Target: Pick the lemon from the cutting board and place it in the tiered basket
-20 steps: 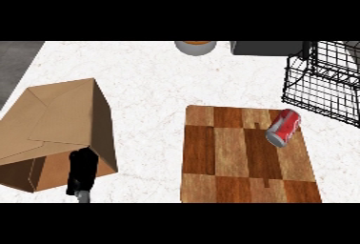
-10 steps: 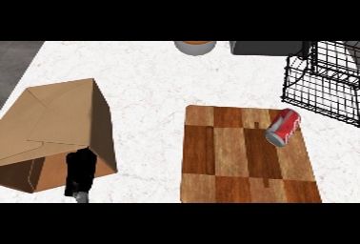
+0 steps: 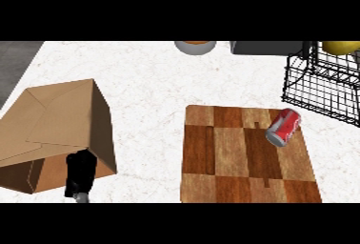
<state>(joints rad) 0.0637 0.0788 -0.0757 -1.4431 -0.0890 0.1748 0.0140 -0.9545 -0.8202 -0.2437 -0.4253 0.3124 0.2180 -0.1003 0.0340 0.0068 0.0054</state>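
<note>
The yellow lemon (image 3: 342, 46) shows at the top right edge, in the upper part of the black wire tiered basket (image 3: 320, 90). The wooden cutting board (image 3: 232, 157) lies in front of the basket. On its far right part lies only a red soda can (image 3: 283, 127), on its side. My left hand (image 3: 81, 172) is at the lower left, right against the front of a brown paper bag (image 3: 56, 128), fingers straight and holding nothing. My right hand is out of view.
A bowl (image 3: 195, 46) and a dark grey box (image 3: 267, 46) stand at the counter's back edge. The paper bag fills the left side. White counter (image 3: 155, 86) lies between the bag and the board.
The lemon now shows at the basket's top right, where the earlier frames showed only wire. The left hand, can and board have hardly moved.
</note>
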